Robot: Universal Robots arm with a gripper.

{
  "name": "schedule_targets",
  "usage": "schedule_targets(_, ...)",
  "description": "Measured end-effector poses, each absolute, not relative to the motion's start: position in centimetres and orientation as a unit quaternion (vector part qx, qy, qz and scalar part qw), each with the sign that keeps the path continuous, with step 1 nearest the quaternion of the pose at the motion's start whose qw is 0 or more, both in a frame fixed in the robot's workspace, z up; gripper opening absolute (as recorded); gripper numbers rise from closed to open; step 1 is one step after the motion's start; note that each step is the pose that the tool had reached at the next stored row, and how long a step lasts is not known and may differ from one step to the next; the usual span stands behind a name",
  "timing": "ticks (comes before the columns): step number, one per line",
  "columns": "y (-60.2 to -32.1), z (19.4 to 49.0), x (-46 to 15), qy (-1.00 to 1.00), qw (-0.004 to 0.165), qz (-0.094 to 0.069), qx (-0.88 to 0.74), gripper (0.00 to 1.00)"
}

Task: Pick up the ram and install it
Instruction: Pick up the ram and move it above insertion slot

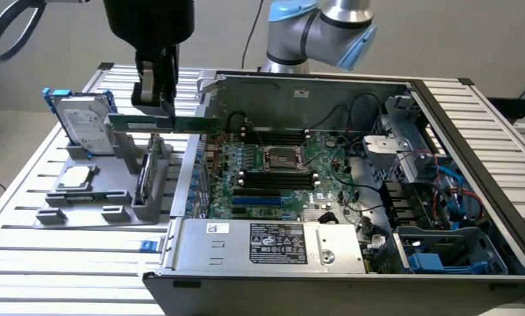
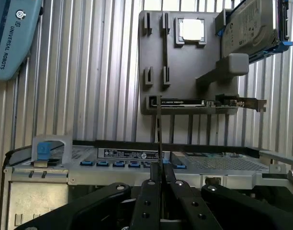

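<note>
Ram (image 1: 188, 123): long thin pale-green stick, held level in mid-air in the exterior view. Part of its face looks lighter, maybe a sticker, print too small to read. It hangs above the gray fixture (image 1: 83, 209), w/ one end near the hard drive (image 1: 80, 125) and the other reaching over the side wall of the open PC case (image 1: 306, 92). In the wrist view the ram (image 2: 159, 124) is edge-on, just a thin dark line running out from the fingertips, so the chips can't be made out.

Gripper (image 1: 155, 110): jaws narrow, pinched on the ram's upper edge around mid-length. The wrist view shows the gripper (image 2: 159, 165) w/ both black fingers pressed flat to the board's two faces, no gap.

Writing:
- Pale-blue arm cover (image 2: 10, 38) reads "UNIVERSAL ROBOTS" w/ a round logo.
- Power supply label (image 1: 278, 242): black & white w/ rows of cert marks, text not legible.
- White sticker strip on the case edge (image 2: 132, 154): barcode-type print, unreadable.
- Hard drive top label (image 2: 247, 26): text unreadable.

Silver processor chip (image 1: 76, 176) sits in its pocket on the fixture (image 2: 185, 67). Motherboard's black slots (image 1: 275, 178) lie beside the CPU socket, well apart from the ram.
</note>
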State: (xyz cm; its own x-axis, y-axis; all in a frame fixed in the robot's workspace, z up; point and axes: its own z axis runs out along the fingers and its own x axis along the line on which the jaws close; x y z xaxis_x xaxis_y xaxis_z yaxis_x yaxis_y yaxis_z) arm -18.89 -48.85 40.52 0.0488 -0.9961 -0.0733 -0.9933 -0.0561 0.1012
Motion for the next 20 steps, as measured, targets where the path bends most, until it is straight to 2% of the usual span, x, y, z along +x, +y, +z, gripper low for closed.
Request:
schedule_targets(12,-48.7,40.4,-13.4,-0.687,0.011,-0.062,0.724,0.14)
schedule_targets(20,-46.9,39.0,-10.1,-0.687,0.012,-0.062,0.724,0.14)
